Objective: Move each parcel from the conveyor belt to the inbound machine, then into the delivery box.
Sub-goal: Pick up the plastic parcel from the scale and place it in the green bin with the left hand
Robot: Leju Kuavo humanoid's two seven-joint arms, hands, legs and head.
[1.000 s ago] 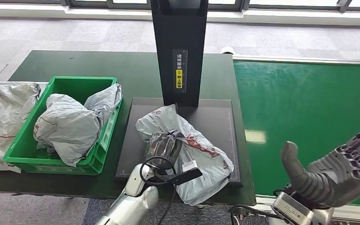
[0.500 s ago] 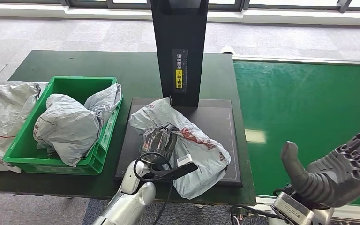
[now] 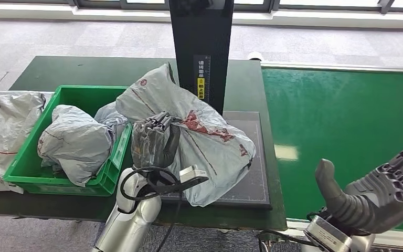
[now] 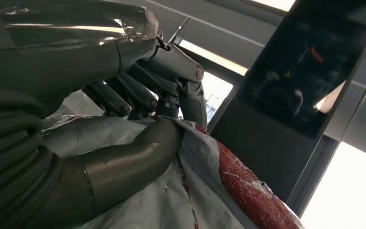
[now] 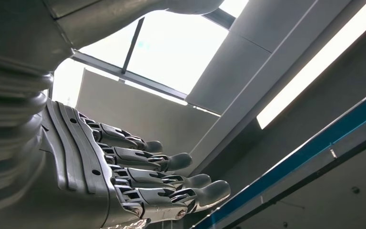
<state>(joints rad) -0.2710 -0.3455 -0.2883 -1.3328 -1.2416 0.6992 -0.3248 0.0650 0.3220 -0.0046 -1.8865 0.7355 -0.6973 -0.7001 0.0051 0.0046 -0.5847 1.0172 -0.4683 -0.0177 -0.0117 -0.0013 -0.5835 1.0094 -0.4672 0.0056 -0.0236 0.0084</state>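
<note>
Left hand [image 3: 155,140] grips the grey parcel [image 3: 199,142], its length slanting from box toward machine.

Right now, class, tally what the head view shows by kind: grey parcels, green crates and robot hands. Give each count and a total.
Grey parcels: 4, namely held parcel, two in the crate, one beside it
Green crates: 1
Robot hands: 2, left hand, right hand
Total: 7
</note>
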